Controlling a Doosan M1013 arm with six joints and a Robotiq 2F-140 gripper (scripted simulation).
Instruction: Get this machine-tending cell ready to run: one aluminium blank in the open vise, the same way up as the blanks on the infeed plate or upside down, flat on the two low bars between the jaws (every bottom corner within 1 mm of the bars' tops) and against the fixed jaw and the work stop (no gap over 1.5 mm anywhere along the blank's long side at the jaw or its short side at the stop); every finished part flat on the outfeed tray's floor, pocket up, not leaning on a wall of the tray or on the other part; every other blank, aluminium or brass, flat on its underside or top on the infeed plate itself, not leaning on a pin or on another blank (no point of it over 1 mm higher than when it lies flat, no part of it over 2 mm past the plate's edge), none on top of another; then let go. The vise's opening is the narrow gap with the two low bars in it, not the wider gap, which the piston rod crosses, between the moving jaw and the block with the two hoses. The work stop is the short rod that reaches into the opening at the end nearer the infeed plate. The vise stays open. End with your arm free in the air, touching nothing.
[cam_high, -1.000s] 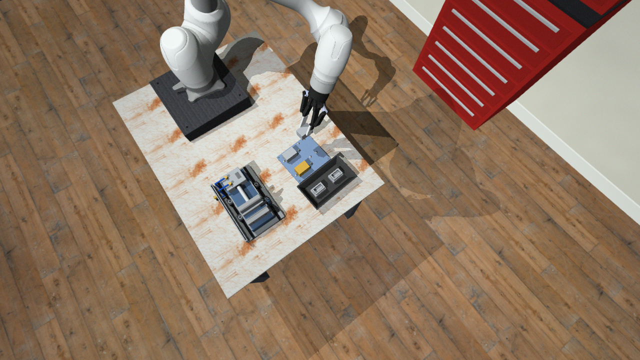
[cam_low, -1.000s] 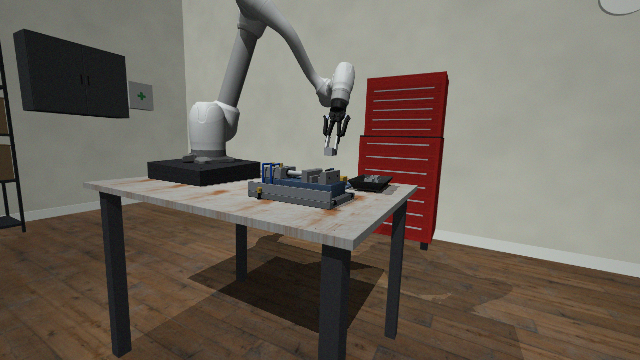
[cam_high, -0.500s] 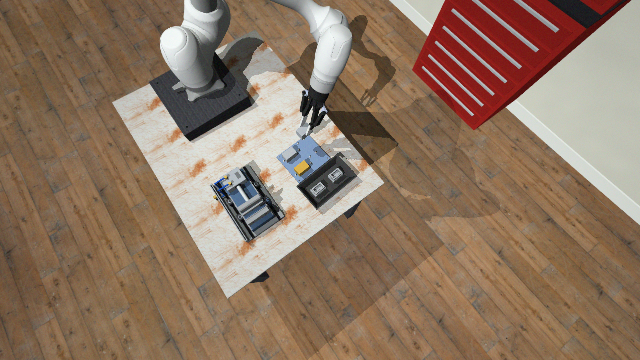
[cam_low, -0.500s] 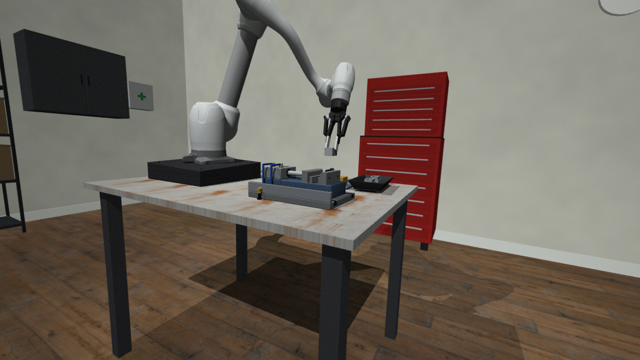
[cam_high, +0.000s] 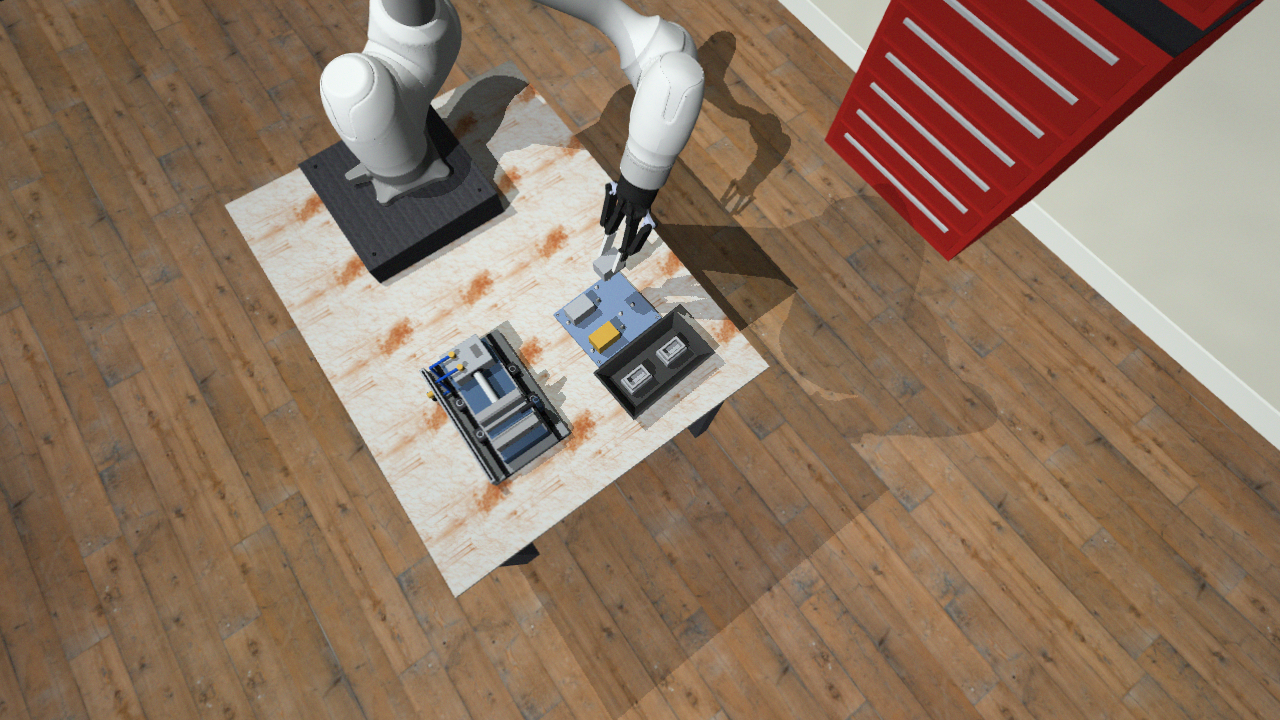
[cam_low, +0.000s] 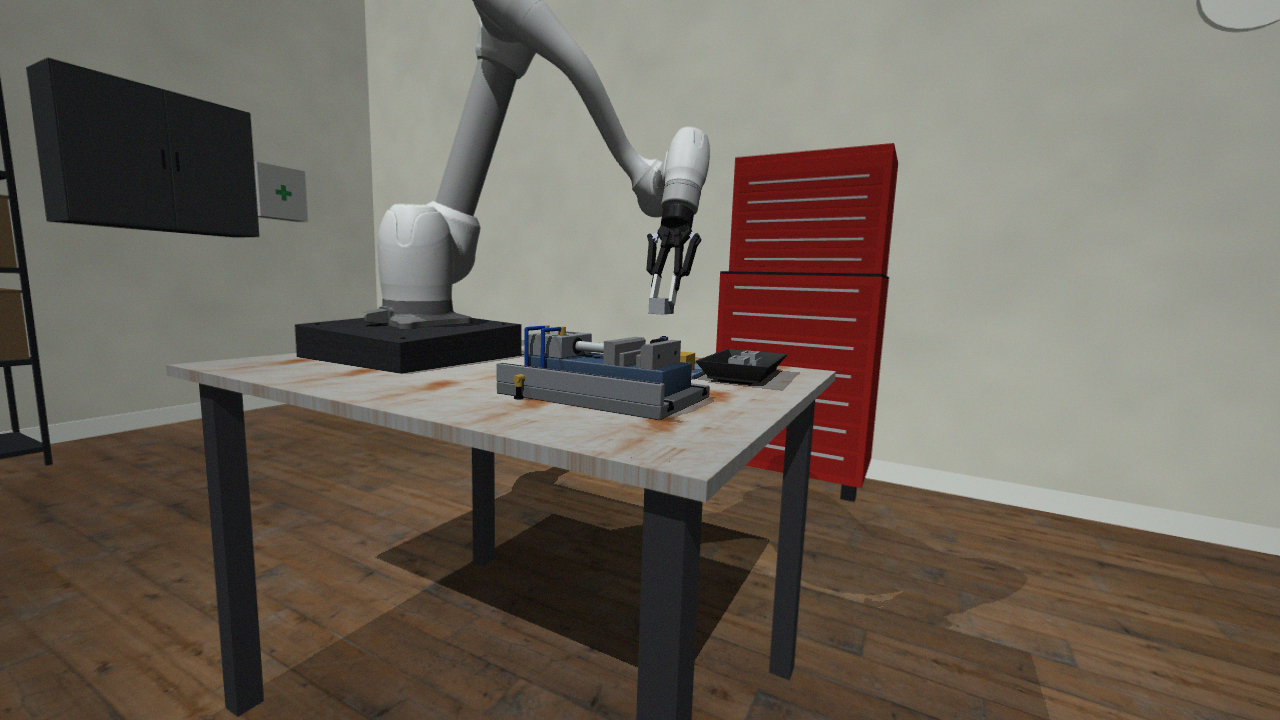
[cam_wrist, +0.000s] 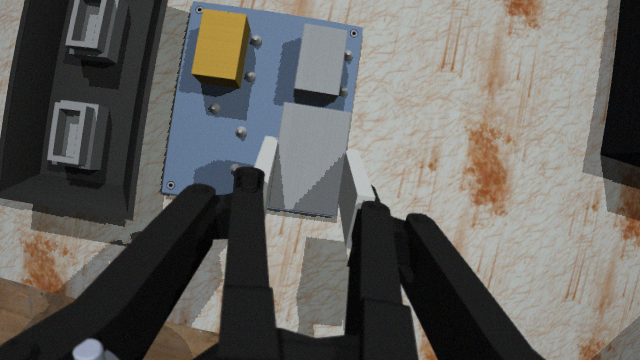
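My gripper (cam_high: 615, 257) (cam_low: 662, 300) (cam_wrist: 308, 164) is shut on an aluminium blank (cam_high: 607, 265) (cam_low: 660, 306) (cam_wrist: 310, 155) and holds it high above the near edge of the blue infeed plate (cam_high: 635, 308) (cam_wrist: 200, 145). On the plate lie a second aluminium blank (cam_high: 580, 308) (cam_wrist: 320, 60) and a brass blank (cam_high: 603, 336) (cam_wrist: 220, 47), both flat. Two finished parts (cam_high: 671, 351) (cam_high: 636, 379) (cam_wrist: 75, 132) (cam_wrist: 92, 22) sit pocket up in the black outfeed tray (cam_high: 657, 394) (cam_low: 741, 365) (cam_wrist: 30, 150). The vise (cam_high: 496, 407) (cam_low: 608, 371) stands open with nothing in its opening.
The arm's black base (cam_high: 402, 201) (cam_low: 407, 342) stands at the back of the table (cam_high: 429, 501) (cam_low: 572, 429). A red tool cabinet (cam_high: 984, 98) (cam_low: 805, 304) stands beyond the table's right side. Small pins (cam_wrist: 241, 132) stick up from the infeed plate.
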